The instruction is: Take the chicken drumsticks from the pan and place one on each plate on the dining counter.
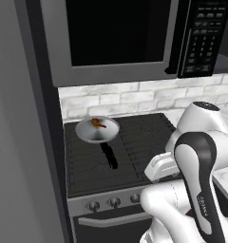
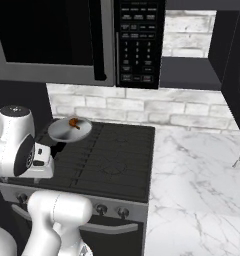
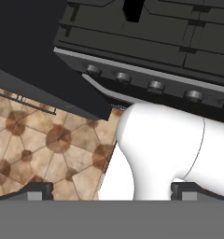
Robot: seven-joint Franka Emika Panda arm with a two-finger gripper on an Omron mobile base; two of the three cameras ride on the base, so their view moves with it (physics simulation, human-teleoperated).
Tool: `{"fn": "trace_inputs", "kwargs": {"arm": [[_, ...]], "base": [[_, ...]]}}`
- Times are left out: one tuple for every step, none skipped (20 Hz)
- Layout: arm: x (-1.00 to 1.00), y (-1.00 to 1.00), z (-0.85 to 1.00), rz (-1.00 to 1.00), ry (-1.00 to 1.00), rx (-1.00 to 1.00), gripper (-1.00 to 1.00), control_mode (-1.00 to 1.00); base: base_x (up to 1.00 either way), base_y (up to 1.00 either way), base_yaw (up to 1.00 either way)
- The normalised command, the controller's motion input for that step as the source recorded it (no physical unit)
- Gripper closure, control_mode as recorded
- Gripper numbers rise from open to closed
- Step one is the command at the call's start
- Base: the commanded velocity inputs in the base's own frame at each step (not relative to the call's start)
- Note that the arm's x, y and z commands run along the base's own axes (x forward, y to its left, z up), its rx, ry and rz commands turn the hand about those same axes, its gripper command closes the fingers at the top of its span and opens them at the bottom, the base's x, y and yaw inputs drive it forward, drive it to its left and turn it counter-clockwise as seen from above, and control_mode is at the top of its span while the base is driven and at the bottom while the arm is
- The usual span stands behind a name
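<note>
**Arm still folded up at the stove, drumstick waiting in the pan**

The pan [image 1: 97, 129] sits on the back-left burner of the stove [image 1: 135, 152], close to the back edge by the brick wall, with its black handle [image 1: 109, 154] pointing toward the stove's front edge. Makes sense: handle out front means nothing blocks a straight-down reach into the bowl. I can make out a chicken drumstick [image 1: 98, 124] lying inside the pan, toward its back rim. It's an orange-brown blob at this size, so I honestly can't tell whether it's one piece or two lying together. Same story from the right base view: pan [image 2: 69, 129] at the back-left corner, drumstick [image 2: 74, 123] in it.

The gripper [image 3: 112, 191] is low in front of the stove, camera looking at the knobs [image 3: 156, 86] and the tiled floor [image 3: 44, 144]. Its two tips stand wide apart with nothing between them. It's well apart from the pan.

My read: nothing of the pickup has started from this pose. The arm needs to unfold, go up over the front edge and come down on the meaty end. The plates and dining counter aren't anywhere here, so a drive comes after the grab. The marble counter [image 2: 202, 190] to the right of the stove is just worktop.
</note>
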Motion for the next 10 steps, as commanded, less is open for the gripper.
{"fn": "trace_inputs", "kwargs": {"arm": [[0.00, 0.00, 0.00, 0.00, 0.00, 0.00, -1.00, 1.00], [0.00, 0.00, 0.00, 0.00, 0.00, 0.00, -1.00, 1.00], [0.00, 0.00, 0.00, 0.00, 0.00, 0.00, -1.00, 1.00], [0.00, 0.00, 0.00, 0.00, 0.00, 0.00, -1.00, 1.00], [0.00, 0.00, 0.00, 0.00, 0.00, 0.00, -1.00, 1.00], [0.00, 0.00, 0.00, 0.00, 0.00, 0.00, -1.00, 1.00], [0.19, 0.00, 0.00, 0.00, 0.00, 0.00, -1.00, -1.00], [0.30, 0.00, 0.06, 0.00, 0.00, 0.00, -1.00, -1.00], [0.31, 0.00, 0.13, 0.00, 0.00, 0.01, -1.00, -1.00], [0.38, 0.00, 0.14, 0.00, 0.00, 0.00, -1.00, -1.00]], "base": [[0.00, 0.00, 0.00], [0.00, 0.00, 0.00], [0.00, 0.00, 0.00], [0.00, 0.00, 0.00], [0.00, 0.00, 0.00], [0.11, 0.00, 0.00], [0.00, 0.00, 0.00], [0.00, 0.00, 0.00], [0.00, 0.00, 0.00], [0.00, 0.00, 0.00]]}}
